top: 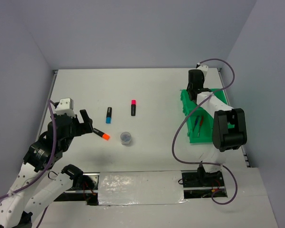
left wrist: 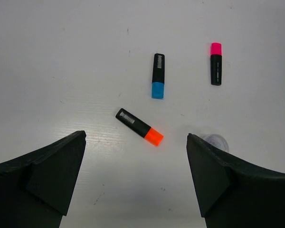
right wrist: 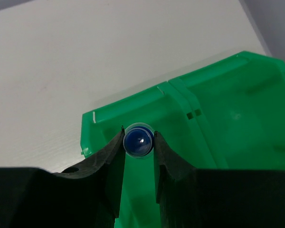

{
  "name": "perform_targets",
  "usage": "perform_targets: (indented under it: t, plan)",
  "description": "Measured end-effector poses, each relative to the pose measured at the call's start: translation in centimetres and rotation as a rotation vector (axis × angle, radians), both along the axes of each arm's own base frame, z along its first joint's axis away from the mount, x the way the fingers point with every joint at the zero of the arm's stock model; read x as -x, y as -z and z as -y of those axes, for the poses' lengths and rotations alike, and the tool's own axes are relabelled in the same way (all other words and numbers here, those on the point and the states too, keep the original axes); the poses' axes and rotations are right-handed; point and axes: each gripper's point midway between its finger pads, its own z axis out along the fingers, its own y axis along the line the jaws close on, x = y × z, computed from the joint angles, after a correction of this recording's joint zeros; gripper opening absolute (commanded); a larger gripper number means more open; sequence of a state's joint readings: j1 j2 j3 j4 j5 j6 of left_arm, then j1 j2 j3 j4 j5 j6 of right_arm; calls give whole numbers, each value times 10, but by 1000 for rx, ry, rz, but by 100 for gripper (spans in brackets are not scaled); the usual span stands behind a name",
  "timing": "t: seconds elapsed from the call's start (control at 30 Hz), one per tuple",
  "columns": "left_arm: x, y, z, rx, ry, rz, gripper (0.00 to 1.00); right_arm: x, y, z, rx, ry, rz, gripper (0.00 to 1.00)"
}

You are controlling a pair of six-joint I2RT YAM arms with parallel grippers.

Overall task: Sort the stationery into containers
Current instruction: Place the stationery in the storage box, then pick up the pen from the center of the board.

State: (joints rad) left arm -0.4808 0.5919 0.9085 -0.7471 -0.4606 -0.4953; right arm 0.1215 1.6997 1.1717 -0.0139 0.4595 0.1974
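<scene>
Left wrist view shows the left gripper (left wrist: 135, 137) with fingers spread wide, hovering above the orange-capped highlighter (left wrist: 139, 127), which lies slanted on the table (left wrist: 61, 57). For a clean pick, I judge the jaws should turn to straddle its black barrel, then drop straight down (the round jar (left wrist: 214, 141) sits close by, so avoid sweeping sideways). The blue-capped highlighter (left wrist: 157, 76) and pink-capped highlighter (left wrist: 215, 63) lie farther out. At the right, the right gripper (right wrist: 138, 135) pinches the small blue-capped bottle (right wrist: 138, 141) over a compartment of the green tray (right wrist: 218, 104), near its outer wall. It should lower the bottle before letting go, lest it bounce.
</scene>
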Motion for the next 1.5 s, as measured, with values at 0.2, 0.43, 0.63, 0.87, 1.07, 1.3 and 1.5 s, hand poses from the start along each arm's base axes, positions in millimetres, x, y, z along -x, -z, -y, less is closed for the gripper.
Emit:
perform_targets:
  t: [0.2, 0.43, 0.63, 0.87, 1.07, 1.3, 1.5]
  plan:
    - [0, 0, 1, 1, 3, -1, 99, -1, 15, -1, -27, 7, -27, 22]
    - [-1, 4, 2, 0, 10, -7, 99, -1, 21, 2, -48, 25, -32, 49]
    - [0, 4, 3, 0, 13, -7, 99, -1, 22, 1, -61, 24, -30, 59]
    - [0, 4, 3, 0, 13, -7, 99, 9, -8, -7, -88, -1, 15, 64]
    - [-1, 5, 3, -3, 11, -12, 99, 39, -117, -56, -109, -104, 244, 100]
    - [-12, 20, -36, -50, -186, -83, 99, 41, -116, -218, -191, -408, 202, 97]
    - [-12, 22, -58, -52, -284, -93, 99, 23, 19, -338, -159, -538, -146, 94]
